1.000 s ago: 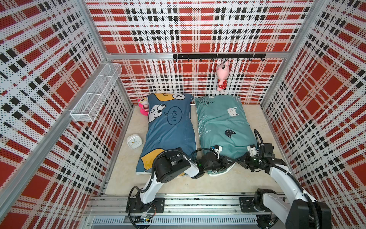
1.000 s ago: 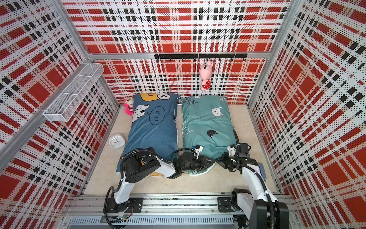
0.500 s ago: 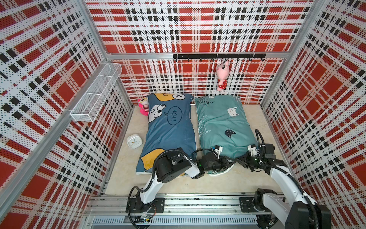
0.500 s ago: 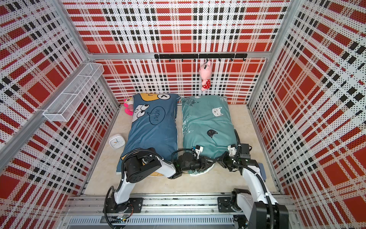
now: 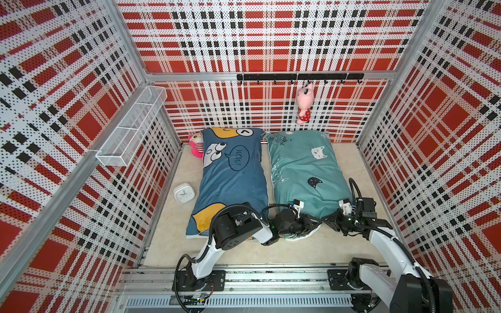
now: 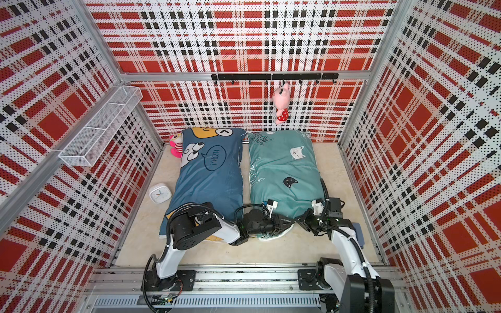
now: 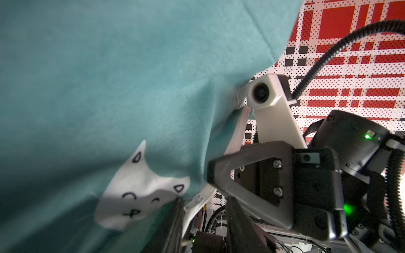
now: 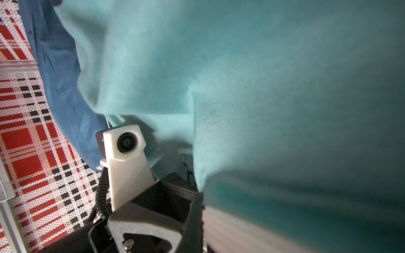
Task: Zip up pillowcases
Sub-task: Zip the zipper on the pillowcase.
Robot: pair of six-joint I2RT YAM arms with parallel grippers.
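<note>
As only wrist views show, left jaws stand ajar, right jaws pinch teal pillowcase (image 8: 263, 87).

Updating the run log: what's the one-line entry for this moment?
teal pillowcase: near edge being worked | left gripper: jaws apart at edge | right gripper: shut on edge | blue pillowcase: lying alongside

I count two pillowcases (image 5: 233, 178) (image 5: 306, 173); two pink plush toys (image 5: 303, 104) (image 5: 196, 145); one clock (image 5: 184, 193); one wire shelf (image 5: 130, 127); one hook rail (image 5: 299, 77)
</note>
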